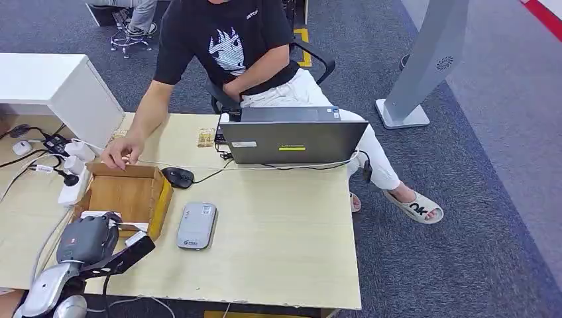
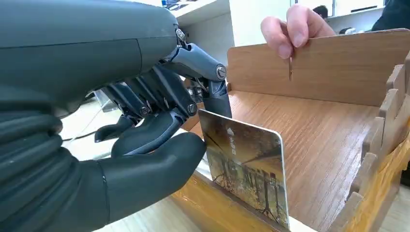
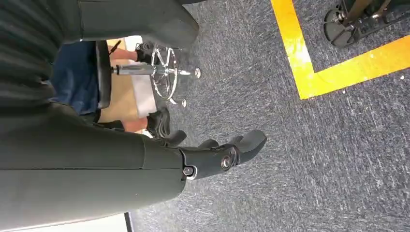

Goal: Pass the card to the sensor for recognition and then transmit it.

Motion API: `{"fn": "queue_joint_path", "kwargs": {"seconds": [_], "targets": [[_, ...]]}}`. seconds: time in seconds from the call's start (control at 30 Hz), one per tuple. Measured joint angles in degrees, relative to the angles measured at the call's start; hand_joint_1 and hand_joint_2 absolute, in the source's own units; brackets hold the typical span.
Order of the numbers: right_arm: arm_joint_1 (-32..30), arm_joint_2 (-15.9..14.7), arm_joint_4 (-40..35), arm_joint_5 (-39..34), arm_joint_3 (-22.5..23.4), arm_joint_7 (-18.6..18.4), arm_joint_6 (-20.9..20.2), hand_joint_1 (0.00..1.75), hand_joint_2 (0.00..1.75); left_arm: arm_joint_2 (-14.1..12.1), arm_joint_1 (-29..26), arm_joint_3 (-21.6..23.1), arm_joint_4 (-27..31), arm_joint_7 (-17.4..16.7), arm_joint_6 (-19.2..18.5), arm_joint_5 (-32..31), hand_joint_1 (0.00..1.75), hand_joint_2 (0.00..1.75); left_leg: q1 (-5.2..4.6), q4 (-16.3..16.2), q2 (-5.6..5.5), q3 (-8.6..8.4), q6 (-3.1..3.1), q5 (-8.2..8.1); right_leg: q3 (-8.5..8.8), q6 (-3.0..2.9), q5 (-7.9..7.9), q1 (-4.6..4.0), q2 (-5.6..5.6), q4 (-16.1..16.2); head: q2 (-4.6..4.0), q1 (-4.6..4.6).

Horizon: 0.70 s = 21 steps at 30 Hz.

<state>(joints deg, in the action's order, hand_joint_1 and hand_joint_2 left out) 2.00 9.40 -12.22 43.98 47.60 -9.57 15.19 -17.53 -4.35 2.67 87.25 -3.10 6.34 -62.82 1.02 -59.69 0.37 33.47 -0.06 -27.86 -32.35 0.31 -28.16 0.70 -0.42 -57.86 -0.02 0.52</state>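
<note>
head high over table (image 1: 278, 245), wrist views close

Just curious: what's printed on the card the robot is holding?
A golden-brown woodland scene with dark trees on the card, clearest in the left wrist view.

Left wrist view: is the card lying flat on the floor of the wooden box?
No: the card stands on edge at the wooden box rim, held by the left robot hand.
</note>
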Motion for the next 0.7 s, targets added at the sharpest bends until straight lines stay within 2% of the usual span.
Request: {"fn": "queue_joint_path", "kwargs": {"seconds": [0.23, 0.43, 0.53, 0.7], "targets": [[0.0, 0.0, 0.0, 0.02, 0.0, -0.02, 0.07, 0.0, 1.75, 0.0, 0.0, 0.02, 0.0, 0.0, 0.11, 0.0, 1.75, 1.75, 0.0, 0.0, 0.0, 0.0, 0.0, 0.0, 0.0, 0.0, 0.0, 0.0, 0.0, 0.0, 0.0, 0.0], [0.01, 0.0, 0.0, 0.57, 0.02, 0.0, 0.06, 0.0, 1.75, 0.15, 0.61, 0.07, 0.02, 0.43, 1.85, -0.22, 1.75, 1.75, 0.0, 0.0, 0.0, 0.0, 0.0, 0.0, 0.0, 0.0, 0.0, 0.0, 0.0, 0.0, 0.0, 0.0], [0.02, 0.0, 0.0, 1.05, 0.02, 0.04, 0.07, 0.0, 1.75, 0.46, 1.63, 0.09, 0.02, 1.49, 3.5, -0.33, 1.75, 1.75, 0.0, -0.01, -0.01, -0.01, 0.0, 0.0, 0.0, 0.0, 0.0, 0.0, -0.01, 0.0, 0.0, 0.0], [0.09, -0.04, 0.0, 1.72, 0.02, 0.13, 0.09, 0.0, 1.75, 0.92, 4.7, 0.09, 0.94, 3.8, 8.62, 0.33, 1.75, 1.75, 0.0, -0.01, -0.02, -0.01, 0.0, 0.03, 0.01, 0.01, 0.02, 0.0, -0.02, 0.0, 0.0, -0.02]]}}
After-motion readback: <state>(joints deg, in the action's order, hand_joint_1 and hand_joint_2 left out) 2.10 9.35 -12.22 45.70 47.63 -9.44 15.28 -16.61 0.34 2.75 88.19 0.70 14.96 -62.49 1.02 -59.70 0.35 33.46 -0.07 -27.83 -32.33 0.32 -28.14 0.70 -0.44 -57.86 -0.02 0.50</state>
